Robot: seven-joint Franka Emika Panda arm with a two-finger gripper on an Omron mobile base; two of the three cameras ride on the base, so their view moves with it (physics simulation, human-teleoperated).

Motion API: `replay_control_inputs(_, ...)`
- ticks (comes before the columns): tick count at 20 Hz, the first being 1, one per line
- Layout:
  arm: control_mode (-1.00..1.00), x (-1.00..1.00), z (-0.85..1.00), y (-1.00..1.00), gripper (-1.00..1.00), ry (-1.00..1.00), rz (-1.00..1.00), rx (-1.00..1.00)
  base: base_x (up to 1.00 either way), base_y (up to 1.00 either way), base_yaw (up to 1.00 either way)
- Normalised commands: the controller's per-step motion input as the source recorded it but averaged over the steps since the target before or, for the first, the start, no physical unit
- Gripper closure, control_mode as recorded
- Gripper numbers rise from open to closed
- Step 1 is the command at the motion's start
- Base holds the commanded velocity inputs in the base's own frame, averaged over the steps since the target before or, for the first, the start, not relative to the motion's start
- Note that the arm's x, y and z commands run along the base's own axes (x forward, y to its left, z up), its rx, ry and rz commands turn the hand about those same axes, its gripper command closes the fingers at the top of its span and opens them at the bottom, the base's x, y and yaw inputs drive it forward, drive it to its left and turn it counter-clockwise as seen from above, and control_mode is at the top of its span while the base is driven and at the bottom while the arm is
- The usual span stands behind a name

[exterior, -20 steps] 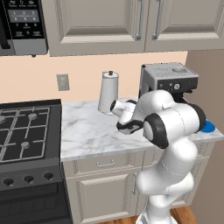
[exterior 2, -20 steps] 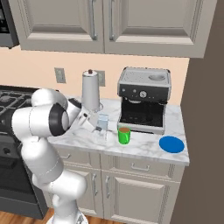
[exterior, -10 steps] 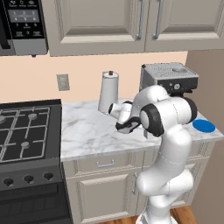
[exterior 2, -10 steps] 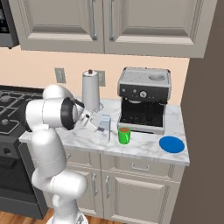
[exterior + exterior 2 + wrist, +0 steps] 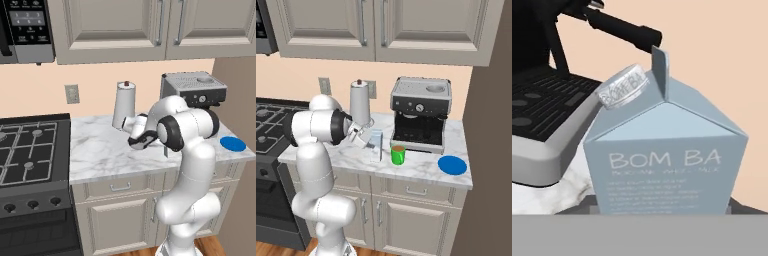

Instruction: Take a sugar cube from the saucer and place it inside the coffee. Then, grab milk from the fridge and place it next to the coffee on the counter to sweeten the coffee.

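Since earlier frame, arm's elbow swings clear; gripper [image 5: 372, 146], jaws wide around milk [image 5: 376, 146], stands carton upright just beside coffee [image 5: 398, 155].

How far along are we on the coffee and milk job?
Saucer looks bare, so the sugar step seems done, though no cube is discernible in the coffee. The milk is out of the fridge and upright on the counter beside the coffee, the gripper at it. Left: release and retreat.

Pale blue milk [image 5: 664, 155], green coffee [image 5: 398, 155], bright blue saucer [image 5: 452, 165], grey-veined white counter [image 5: 100, 155].
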Motion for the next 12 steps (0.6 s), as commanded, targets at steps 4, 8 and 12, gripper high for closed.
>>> replay_control_inputs(4,-1.0,-0.16,-0.01,0.0,-1.0,-0.06,0.0,0.0,0.0,0.0,0.0)
replay_control_inputs(8,-1.0,-0.18,0.0,0.0,-1.0,-0.1,0.0,0.0,0.0,0.0,0.0)
replay_control_inputs(12,-1.0,-0.16,0.0,0.0,-1.0,-0.09,0.0,0.0,0.0,0.0,0.0)
